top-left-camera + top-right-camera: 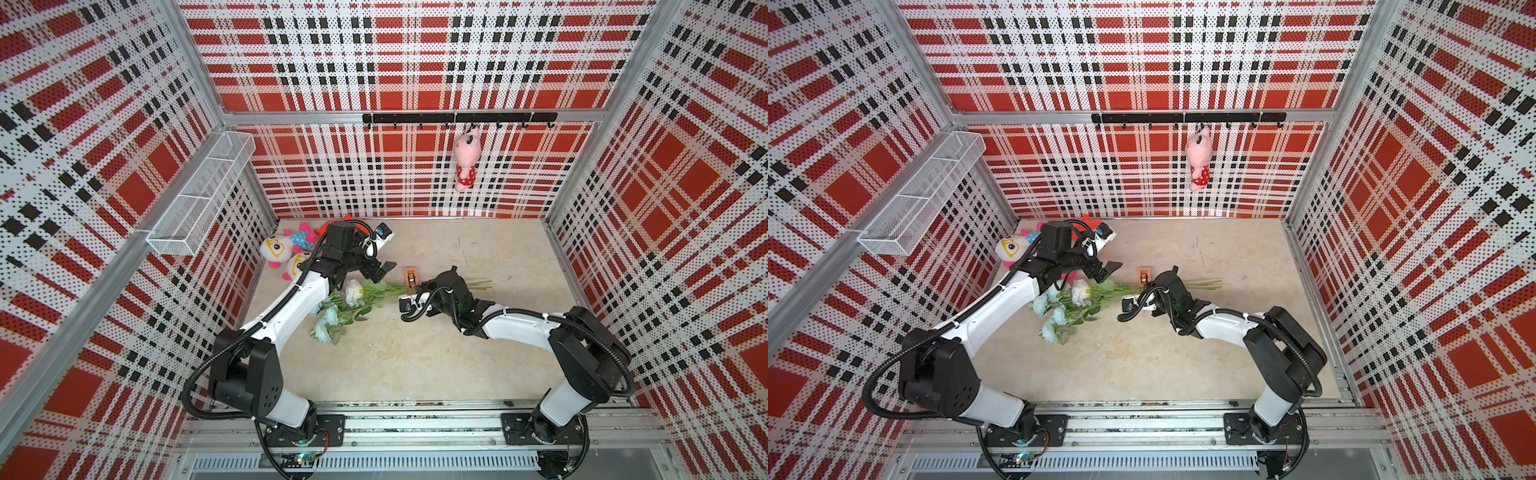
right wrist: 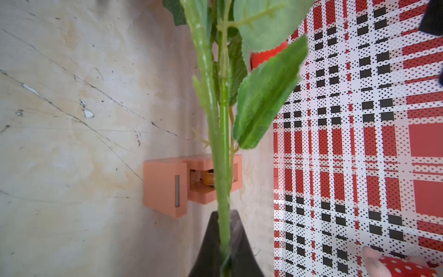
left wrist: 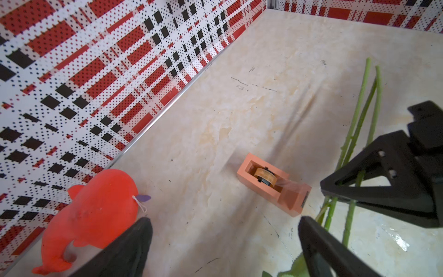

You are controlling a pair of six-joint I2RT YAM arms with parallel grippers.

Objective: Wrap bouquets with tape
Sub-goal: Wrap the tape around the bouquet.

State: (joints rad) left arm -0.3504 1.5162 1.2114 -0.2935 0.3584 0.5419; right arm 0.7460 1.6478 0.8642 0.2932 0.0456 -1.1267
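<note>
The bouquets are one bunch of pale blue-white roses (image 1: 353, 297) (image 1: 1075, 297) lying on the beige floor, with green stems running right. My right gripper (image 2: 225, 239) is shut on the stems (image 2: 220, 144) near their middle; in the left wrist view it (image 3: 335, 195) clamps them (image 3: 359, 115). The tape sits in an orange-tan dispenser (image 1: 410, 277) (image 1: 1144, 275) (image 3: 273, 184) (image 2: 165, 187) just behind the stems, close to the right gripper. My left gripper (image 1: 380, 272) (image 3: 223, 242) hovers open and empty behind the flower heads, left of the dispenser.
Several plush toys (image 1: 282, 249) lie in the back left corner, an orange one (image 3: 96, 211) close to my left fingers. A pink plush (image 1: 466, 158) hangs from the black hook rail on the back wall. A white wire basket (image 1: 203, 195) is mounted on the left wall.
</note>
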